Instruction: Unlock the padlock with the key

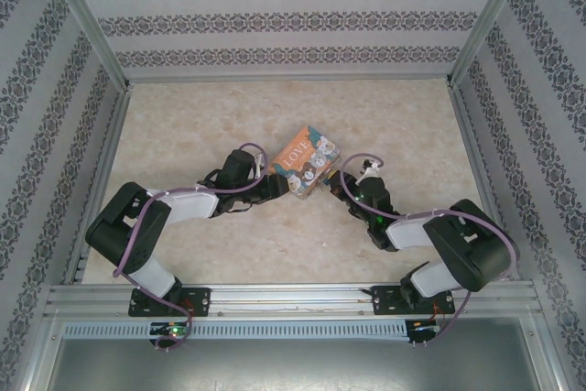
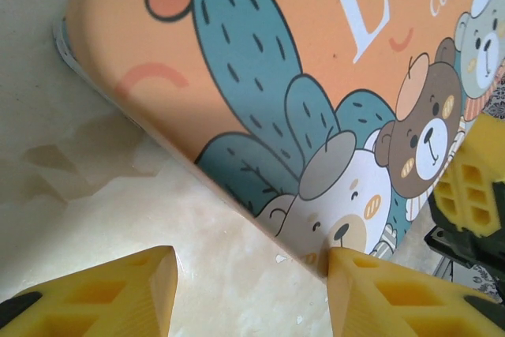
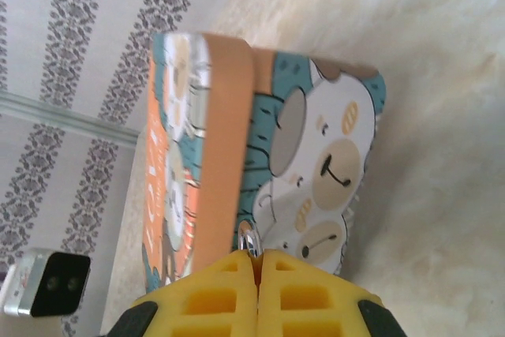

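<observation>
We see a pale marbled tabletop (image 1: 275,244) boxed in on three sides by the far wall (image 1: 293,16), left wall (image 1: 46,116) and right wall (image 1: 540,107), all white paper with grey damask stripes. An aluminium post stands at each far corner, left (image 1: 85,16) and right (image 1: 493,11). An aluminium rail (image 1: 293,298) runs along the near edge. Light is soft and even. A small white camera box (image 3: 47,282) sits on the left arm's wrist.

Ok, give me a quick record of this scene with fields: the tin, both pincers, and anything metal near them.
tin: colourful LOVE tin on the table, between the two pincers
left pincer: open, empty, by the tin's corner
right pincer: shut, against the tin's edge
silvery loop: at the right pincer's fingertips; key or shackle, cannot tell
</observation>
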Motion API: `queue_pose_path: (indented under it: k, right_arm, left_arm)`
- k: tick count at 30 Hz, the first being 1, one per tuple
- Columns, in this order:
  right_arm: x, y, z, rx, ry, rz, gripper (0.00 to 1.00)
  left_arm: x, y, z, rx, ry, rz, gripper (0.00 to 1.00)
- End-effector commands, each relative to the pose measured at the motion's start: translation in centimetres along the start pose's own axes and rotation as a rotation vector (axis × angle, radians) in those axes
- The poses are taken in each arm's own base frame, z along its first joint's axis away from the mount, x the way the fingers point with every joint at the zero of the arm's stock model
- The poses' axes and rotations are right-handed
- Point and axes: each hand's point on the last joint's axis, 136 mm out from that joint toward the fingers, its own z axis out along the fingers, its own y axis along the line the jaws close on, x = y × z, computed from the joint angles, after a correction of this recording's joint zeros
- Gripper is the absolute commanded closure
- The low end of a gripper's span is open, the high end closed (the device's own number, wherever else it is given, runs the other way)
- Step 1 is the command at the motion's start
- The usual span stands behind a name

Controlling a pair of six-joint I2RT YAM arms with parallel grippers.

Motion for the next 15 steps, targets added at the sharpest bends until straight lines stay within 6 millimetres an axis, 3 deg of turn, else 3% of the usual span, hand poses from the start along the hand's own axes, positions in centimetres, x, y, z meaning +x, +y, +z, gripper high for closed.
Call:
queue_pose_path:
  k: [1, 15]
  right_arm:
    - [-1.0, 0.1, 0.0, 0.012, -0.038, -0.028, 1.0]
    - [-1.8, 0.4, -1.7, 0.053, -0.052, -0.119, 1.0]
  left_arm:
    - [2.2, 3.1, 0.5, -0.096, 0.054, -0.051, 0.48]
    - [1.6, 2.5, 0.5, -0.087, 0.046, -0.042, 0.48]
